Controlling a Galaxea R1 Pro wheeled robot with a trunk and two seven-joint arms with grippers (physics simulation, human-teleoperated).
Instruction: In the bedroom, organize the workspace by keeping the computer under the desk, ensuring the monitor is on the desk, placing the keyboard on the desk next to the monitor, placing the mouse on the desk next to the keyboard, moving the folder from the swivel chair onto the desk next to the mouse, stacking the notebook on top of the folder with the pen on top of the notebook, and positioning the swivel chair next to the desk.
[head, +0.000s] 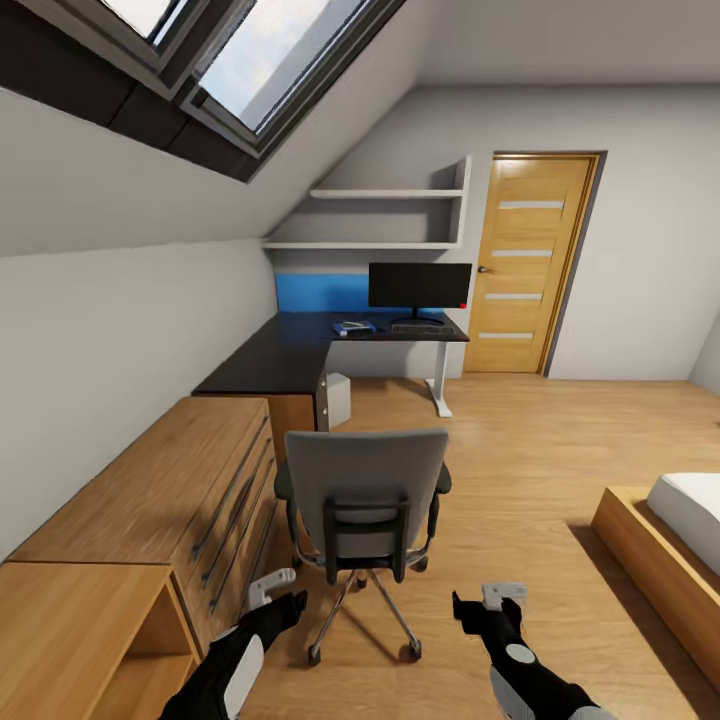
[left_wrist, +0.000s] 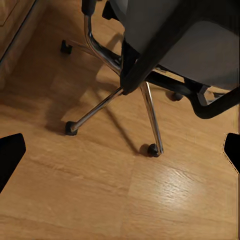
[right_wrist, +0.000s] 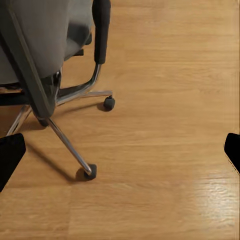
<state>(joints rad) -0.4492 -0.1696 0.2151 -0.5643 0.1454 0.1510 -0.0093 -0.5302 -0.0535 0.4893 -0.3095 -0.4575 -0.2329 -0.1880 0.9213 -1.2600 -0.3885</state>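
The swivel chair (head: 365, 495) stands in mid-room with its grey back toward me; its seat is hidden behind the backrest. Its chrome base and casters appear in the left wrist view and the right wrist view. Beyond it the black-topped desk (head: 290, 358) carries the monitor (head: 420, 286), a slim dark keyboard (head: 418, 327) at its foot, and the flat blue folder (head: 352, 327). The grey computer (head: 338, 400) sits under the desk. My left gripper (head: 278, 592) (left_wrist: 120, 152) and right gripper (head: 490, 600) (right_wrist: 120, 152) hover open and empty just behind the chair.
A light-wood dresser (head: 150, 490) runs along the left wall under the sloped ceiling. A bed (head: 675, 540) stands at the right. A wooden door (head: 530, 265) is beyond the desk, with wall shelves (head: 385, 218) above it. Wood floor (head: 530, 450) lies between chair and bed.
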